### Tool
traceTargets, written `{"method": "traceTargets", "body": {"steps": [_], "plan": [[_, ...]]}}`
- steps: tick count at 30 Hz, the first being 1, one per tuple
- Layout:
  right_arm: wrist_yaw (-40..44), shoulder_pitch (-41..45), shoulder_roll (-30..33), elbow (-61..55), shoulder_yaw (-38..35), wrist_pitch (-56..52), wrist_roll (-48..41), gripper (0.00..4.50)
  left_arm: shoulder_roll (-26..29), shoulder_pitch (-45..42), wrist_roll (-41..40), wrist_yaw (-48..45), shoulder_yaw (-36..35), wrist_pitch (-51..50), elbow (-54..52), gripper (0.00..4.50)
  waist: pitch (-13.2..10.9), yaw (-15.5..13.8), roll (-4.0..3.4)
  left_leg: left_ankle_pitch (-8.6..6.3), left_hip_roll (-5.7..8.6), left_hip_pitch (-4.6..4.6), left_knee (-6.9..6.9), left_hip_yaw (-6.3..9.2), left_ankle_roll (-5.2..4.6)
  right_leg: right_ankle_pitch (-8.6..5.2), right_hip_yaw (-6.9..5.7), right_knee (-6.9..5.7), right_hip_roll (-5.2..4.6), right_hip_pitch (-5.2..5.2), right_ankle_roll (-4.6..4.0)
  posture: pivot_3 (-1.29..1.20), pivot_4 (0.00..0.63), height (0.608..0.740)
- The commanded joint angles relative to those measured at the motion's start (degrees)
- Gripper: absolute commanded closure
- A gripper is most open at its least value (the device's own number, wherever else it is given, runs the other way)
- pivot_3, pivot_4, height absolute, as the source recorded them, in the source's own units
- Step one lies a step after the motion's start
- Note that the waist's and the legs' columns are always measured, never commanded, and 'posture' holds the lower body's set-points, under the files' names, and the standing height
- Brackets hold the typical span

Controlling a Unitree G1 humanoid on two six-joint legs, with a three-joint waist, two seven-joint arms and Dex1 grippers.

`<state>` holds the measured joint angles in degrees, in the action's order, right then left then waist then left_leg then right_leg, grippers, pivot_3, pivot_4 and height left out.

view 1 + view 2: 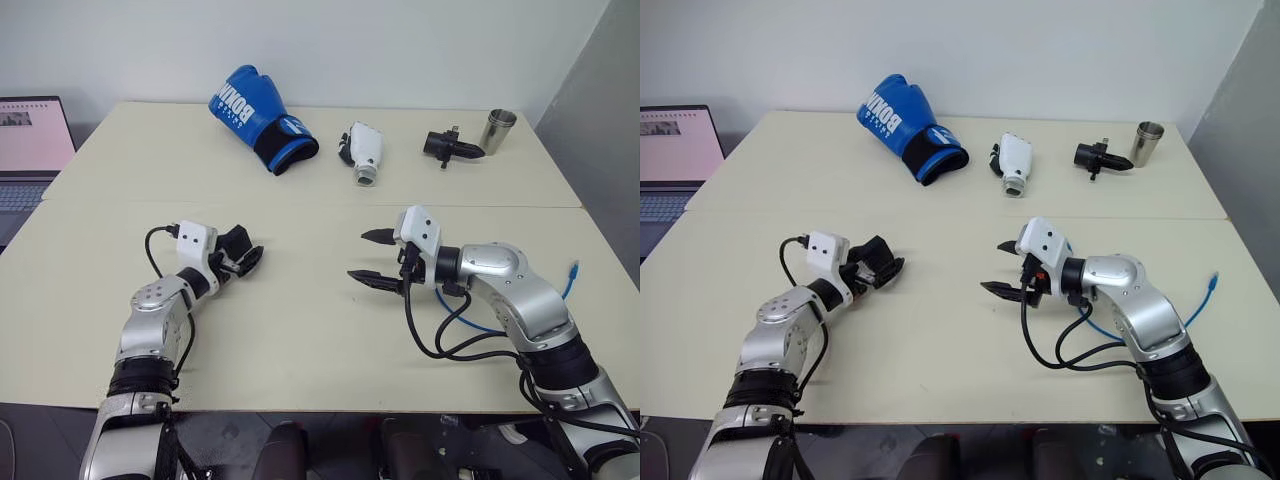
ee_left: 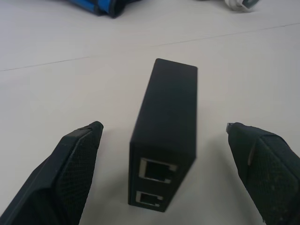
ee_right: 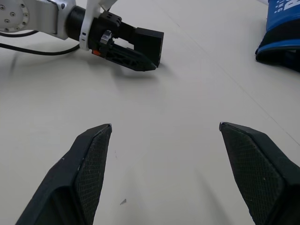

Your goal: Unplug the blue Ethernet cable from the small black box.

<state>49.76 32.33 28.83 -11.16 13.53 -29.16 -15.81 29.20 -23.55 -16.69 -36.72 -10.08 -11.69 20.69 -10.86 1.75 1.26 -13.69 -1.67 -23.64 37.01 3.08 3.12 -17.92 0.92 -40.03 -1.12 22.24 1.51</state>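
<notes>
The unplugging looked done. The box [image 2: 165, 140] stood on the table [image 1: 300, 330] at lower left of the head view, both ports empty, between the left hand's [image 2: 164, 154] wide-spread fingers, ungripped. The cable [image 1: 571, 275] lay far right, behind the right arm. The right hand [image 1: 370, 257] gaped, empty.

The small black box [image 2: 165, 136] is stood on edge on the cream table, its two stacked ports seen empty. The blue Ethernet cable [image 1: 571, 281] is laid well apart, near the table's right edge, its clear plug free.
</notes>
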Motion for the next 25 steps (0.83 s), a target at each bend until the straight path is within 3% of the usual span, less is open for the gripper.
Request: {"method": "traceTargets", "body": {"steps": [1, 6, 12, 19, 25], "plan": [[0.31, 0.08, 1.63, -4.27, -2.69, -0.56, -1.22, 0.59, 2.75, 2.48, -1.63, 0.39, -2.43, -3.67, -9.95, 0.01, 0.0, -0.01, 0.0, 0.0, -0.01, 0.0, 0.0, 0.0, 0.0, 0.0, 0.01, 0.0, 0.0, 0.0, 0.0, 0.0, 0.15, 0.74], [0.73, -2.67, 5.56, -8.6, -7.36, -3.17, -4.23, 0.59, 11.65, 7.35, -0.68, -4.75, -1.98, -9.13, -18.92, 0.01, 0.0, -0.02, 0.0, 0.0, 0.0, 0.01, -0.02, 0.0, 0.0, 0.0, 0.02, 0.02, -0.01, -0.02, 0.0, 0.0, 0.15, 0.74], [3.15, -5.79, 10.67, -9.3, -16.66, -3.39, -9.65, 0.59, 22.41, 6.14, 0.92, -10.96, -2.18, -9.0, -20.38, 0.01, 0.0, -0.08, -0.01, 0.0, 0.0, 0.05, -0.04, -0.01, 0.0, -0.01, 0.01, 0.02, 0.0, -0.03, 0.0, 0.0, 0.15, 0.74], [11.53, -9.48, 20.96, -7.29, -21.81, -4.5, -13.96, 0.59, 26.9, 0.09, -4.46, -20.89, -2.84, -13.16, -16.05, 0.01, 0.0, -0.12, -0.01, -0.01, 0.01, 0.09, -0.04, -0.04, -0.01, -0.01, 0.0, 0.05, 0.01, -0.11, 0.0, 0.0, 0.15, 0.74], [11.68, -8.81, 22.54, -6.62, -22.38, -5.02, -14.69, 0.59, 25.94, -2.44, -6.79, -23.56, -3.07, -13.95, -14.93, 0.01, 0.0, 0.35, -0.01, -0.01, -0.08, 0.18, -0.06, -0.08, -0.01, -0.01, 0.05, 0.0, 0.09, -0.11, 0.0, 0.0, 0.15, 0.74]]}}
